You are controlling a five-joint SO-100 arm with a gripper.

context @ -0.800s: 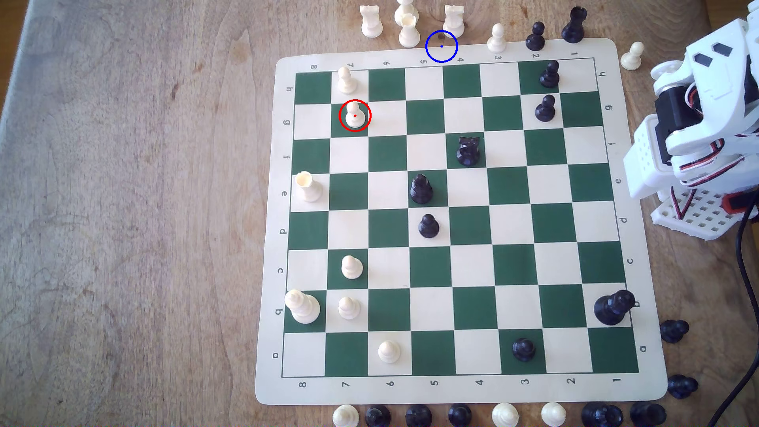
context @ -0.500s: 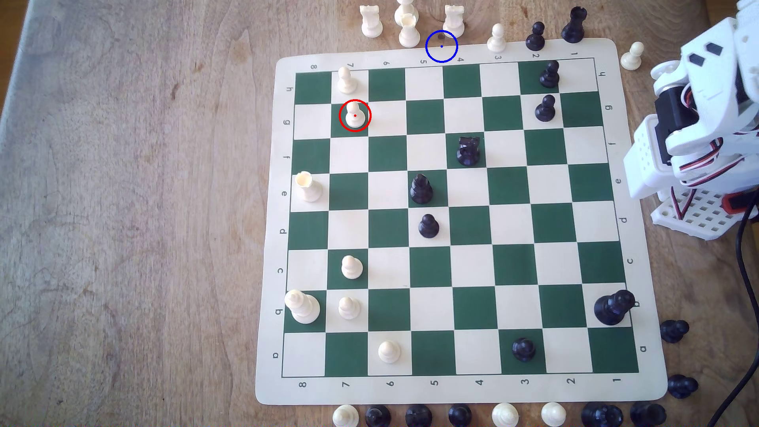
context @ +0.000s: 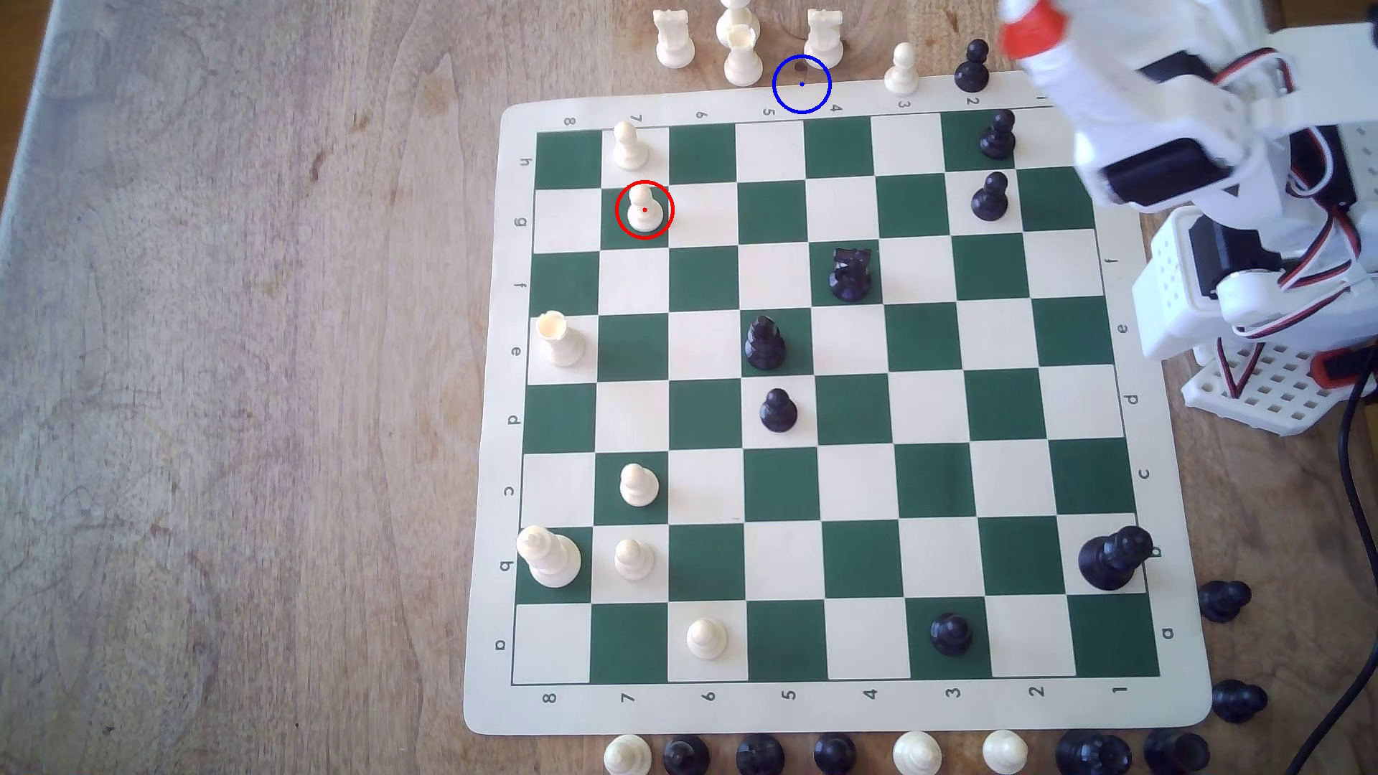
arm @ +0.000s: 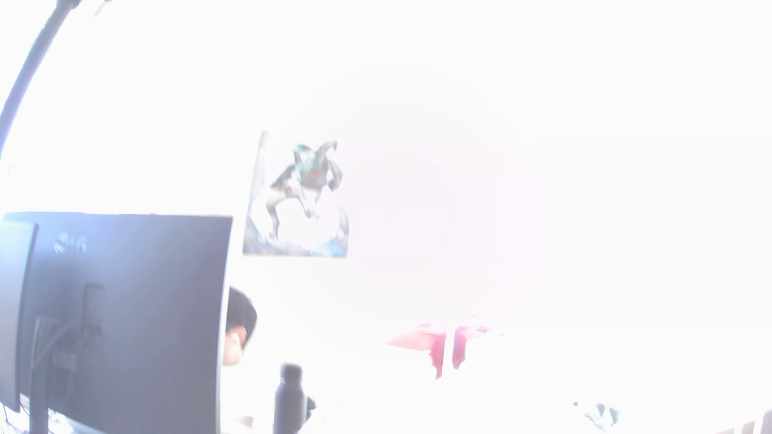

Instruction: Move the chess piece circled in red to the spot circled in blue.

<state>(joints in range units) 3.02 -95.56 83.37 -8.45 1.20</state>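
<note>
On the green-and-cream chessboard [context: 820, 715], toward ten o'clock from its middle, the chess piece [context: 644, 209] is standing upright on a green square inside the red ring, with another cream pawn [context: 630, 146] just beside it at twelve o'clock. At one o'clock from the circled pawn, well apart from it, the spot [context: 801, 84] is lying on bare wood at the board's far rim, its blue ring overlapping the mat's cream border. A cream rook [context: 824, 36] is standing just beside the ring at one o'clock of it, and another cream piece [context: 742, 56] at nine o'clock of it. Far over at the board's one-o'clock corner, the gripper [context: 1033, 33] is showing as a blurred white shape with a red tip, hanging above the corner square, well apart from both pawn and spot; whether its claw is wide or narrow I cannot tell. Through the washed-out wrist view, a dark monitor [arm: 125, 317], a wall poster [arm: 296, 196], a dark bottle [arm: 290, 396] and part of a person [arm: 238, 325] behind the monitor are showing.
</note>
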